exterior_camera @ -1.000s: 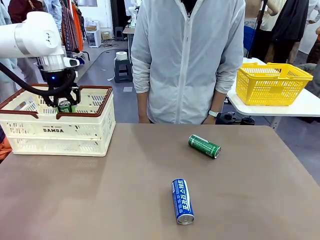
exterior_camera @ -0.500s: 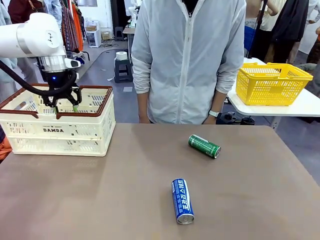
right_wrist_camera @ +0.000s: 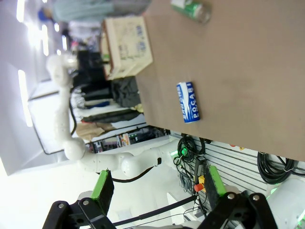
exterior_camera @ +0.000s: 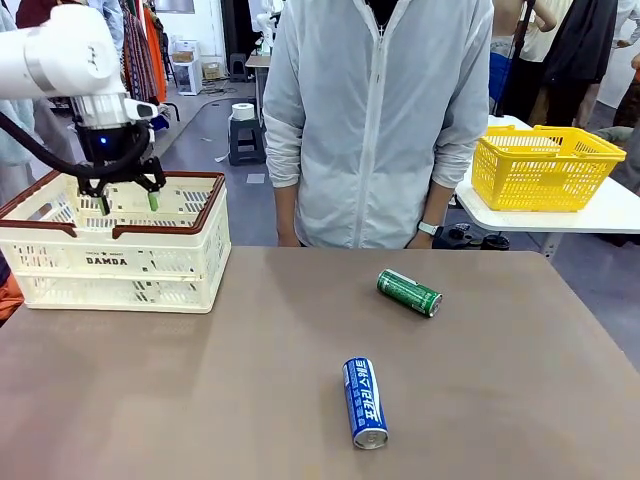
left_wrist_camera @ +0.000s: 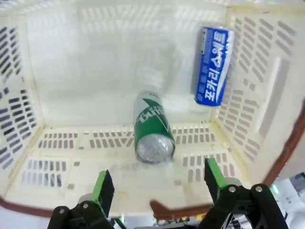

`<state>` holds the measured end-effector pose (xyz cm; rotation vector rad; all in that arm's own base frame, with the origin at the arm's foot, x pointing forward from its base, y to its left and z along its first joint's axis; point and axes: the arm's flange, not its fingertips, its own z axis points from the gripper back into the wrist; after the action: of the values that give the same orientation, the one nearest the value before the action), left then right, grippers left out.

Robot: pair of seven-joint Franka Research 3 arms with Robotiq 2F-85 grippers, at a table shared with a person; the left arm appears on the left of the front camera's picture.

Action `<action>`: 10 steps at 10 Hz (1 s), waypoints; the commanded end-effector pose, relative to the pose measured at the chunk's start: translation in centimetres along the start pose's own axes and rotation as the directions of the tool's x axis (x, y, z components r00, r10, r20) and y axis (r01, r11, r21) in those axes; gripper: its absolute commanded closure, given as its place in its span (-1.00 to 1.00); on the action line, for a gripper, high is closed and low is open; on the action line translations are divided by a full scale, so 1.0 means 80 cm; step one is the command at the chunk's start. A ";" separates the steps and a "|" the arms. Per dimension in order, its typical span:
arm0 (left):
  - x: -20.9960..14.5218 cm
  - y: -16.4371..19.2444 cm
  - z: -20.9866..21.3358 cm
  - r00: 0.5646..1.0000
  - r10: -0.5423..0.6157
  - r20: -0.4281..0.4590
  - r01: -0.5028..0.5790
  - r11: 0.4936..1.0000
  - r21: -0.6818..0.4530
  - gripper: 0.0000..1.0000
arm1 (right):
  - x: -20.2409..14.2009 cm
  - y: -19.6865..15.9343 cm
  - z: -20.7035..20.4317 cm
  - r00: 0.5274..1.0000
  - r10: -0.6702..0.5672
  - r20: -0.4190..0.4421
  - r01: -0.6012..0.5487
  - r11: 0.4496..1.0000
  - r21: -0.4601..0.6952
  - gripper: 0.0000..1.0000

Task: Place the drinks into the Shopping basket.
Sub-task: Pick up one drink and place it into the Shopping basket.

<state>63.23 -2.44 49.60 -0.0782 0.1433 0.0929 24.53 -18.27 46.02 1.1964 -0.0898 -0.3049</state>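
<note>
My left gripper (exterior_camera: 128, 201) hangs open just above the Shopping basket (exterior_camera: 110, 262), a cream slotted crate with a brown rim at the table's far left. In the left wrist view its fingers (left_wrist_camera: 102, 188) stand wide apart with nothing between them. Below them, on the basket floor (left_wrist_camera: 95, 86), lie a green can (left_wrist_camera: 152, 129) and a blue can (left_wrist_camera: 213, 65) against one wall. On the table lie another green can (exterior_camera: 409, 292) right of centre and another blue can (exterior_camera: 365, 402) near the front. My right gripper (right_wrist_camera: 158, 183) is open, off the table, looking across at the blue can (right_wrist_camera: 188, 101).
A person in a pale jacket (exterior_camera: 375, 120) stands at the far edge, hands below the table line. A yellow mesh basket (exterior_camera: 545, 165) sits on a separate white table at the right. Brown tabletop (exterior_camera: 200, 380) stretches bare between the crate and the cans.
My left gripper opened and let go of the green can, which now lies in the basket. The gripper has risen a little above the rim. The cans on the table have not moved.
</note>
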 end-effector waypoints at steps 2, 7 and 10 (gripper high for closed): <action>-0.080 0.004 0.089 0.999 0.010 -0.033 -0.016 0.981 -0.195 -1.00 | 0.002 0.008 0.003 1.000 -0.007 0.008 0.007 1.000 0.022 -1.00; -0.312 0.112 0.100 0.989 -0.151 -0.003 0.105 0.703 -0.703 -1.00 | 0.002 0.008 0.003 1.000 -0.007 0.008 0.007 1.000 0.022 -1.00; -0.359 0.206 0.001 0.977 -0.214 -0.018 0.072 0.402 -0.913 -1.00 | 0.002 0.008 0.003 1.000 -0.007 0.008 0.007 1.000 0.022 -1.00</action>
<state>32.89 10.60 54.73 -1.1260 0.1752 -0.0058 24.54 -18.24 46.01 1.1959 -0.0886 -0.3047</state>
